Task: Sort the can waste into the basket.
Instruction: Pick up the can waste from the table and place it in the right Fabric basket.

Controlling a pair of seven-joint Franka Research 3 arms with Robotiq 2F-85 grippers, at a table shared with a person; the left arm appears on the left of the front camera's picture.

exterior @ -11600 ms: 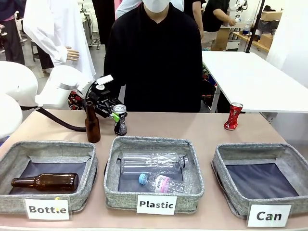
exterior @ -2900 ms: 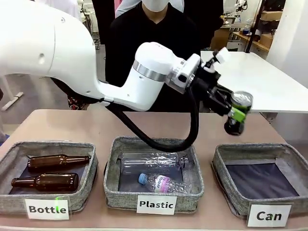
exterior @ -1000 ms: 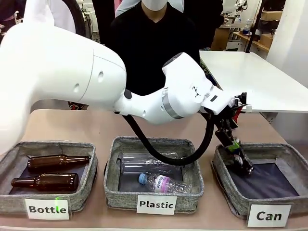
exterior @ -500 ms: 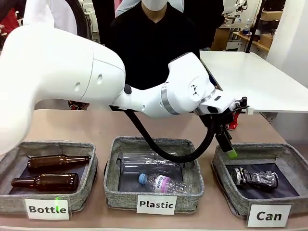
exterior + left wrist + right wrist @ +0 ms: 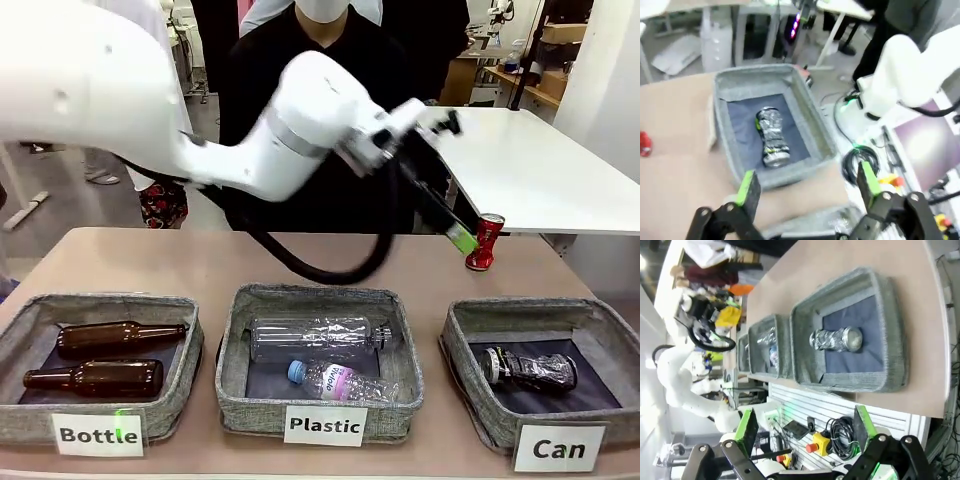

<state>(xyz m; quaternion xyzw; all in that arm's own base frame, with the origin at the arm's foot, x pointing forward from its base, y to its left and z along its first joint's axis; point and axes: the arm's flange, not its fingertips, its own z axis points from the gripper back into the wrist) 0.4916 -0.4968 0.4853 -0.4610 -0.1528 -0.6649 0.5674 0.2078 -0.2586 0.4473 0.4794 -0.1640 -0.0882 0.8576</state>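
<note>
The black can (image 5: 528, 368) lies crushed on its side in the grey basket (image 5: 520, 312) labelled "Can", at the front right. The red can (image 5: 485, 242) stands on the table behind that basket. My left gripper (image 5: 456, 228) hangs open and empty in the air just left of the red can, well above the basket. The left wrist view looks down between the open left gripper (image 5: 807, 185) at the black can (image 5: 771, 136) in the basket (image 5: 810, 125), with the red can (image 5: 644, 144) at the edge. My right gripper (image 5: 805, 429) is open and empty, far from the basket (image 5: 890, 340) and the black can (image 5: 836, 339).
The basket labelled "Plastic" (image 5: 320, 296) holds two clear bottles in the middle. The basket labelled "Bottle" (image 5: 100, 302) holds two brown bottles at the left. A person in black stands at the far side. The left arm and its cable arch over the table's middle.
The left gripper let go of the black can low in the Can basket, then rose and drew back toward the far side. The can now lies in the basket.
</note>
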